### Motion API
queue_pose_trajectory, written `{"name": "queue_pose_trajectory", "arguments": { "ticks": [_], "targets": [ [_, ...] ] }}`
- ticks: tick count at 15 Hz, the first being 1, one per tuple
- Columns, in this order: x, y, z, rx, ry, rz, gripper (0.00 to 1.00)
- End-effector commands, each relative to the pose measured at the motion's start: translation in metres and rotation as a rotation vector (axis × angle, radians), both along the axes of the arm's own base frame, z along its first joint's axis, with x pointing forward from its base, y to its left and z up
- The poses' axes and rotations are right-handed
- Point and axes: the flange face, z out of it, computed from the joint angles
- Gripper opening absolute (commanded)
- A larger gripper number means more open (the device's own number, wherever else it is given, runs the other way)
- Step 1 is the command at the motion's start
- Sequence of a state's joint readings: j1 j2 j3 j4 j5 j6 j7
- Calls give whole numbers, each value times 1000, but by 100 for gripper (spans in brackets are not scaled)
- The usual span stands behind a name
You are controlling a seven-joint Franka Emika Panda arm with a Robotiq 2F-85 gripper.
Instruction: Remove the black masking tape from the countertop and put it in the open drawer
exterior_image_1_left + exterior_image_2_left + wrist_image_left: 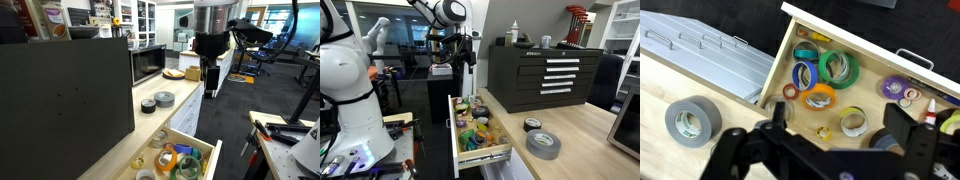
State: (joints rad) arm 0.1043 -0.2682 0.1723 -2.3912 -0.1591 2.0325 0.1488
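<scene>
The end effector (pixel 210 82) hangs off the counter's (pixel 150 126) front edge, above the open drawer (pixel 485 154), fingers spread and empty. The black masking tape (pixel 148 105) lies flat, hole up, back on the counter, touching or just beside the grey roll (pixel 164 98). The drawer already holds many coloured tape rolls (pixel 838 68).

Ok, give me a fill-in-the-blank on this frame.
1. The black tape lies on the ___.
2. Next to it sits a wider ___ roll.
3. The drawer stands ___.
4. The tool holds ___.
Missing: countertop; grey; open; nothing.
</scene>
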Motion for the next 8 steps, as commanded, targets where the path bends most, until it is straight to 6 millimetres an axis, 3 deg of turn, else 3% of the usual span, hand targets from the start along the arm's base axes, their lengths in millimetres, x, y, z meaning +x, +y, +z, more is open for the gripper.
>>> {"name": "queue_pose_trajectory", "arguments": {
  "ticks": [1,8],
  "targets": [
    [16,-14,-8,-3,-47,-12,100],
    [49,-58,-40,-66,-76,-32,100]
  ]
}}
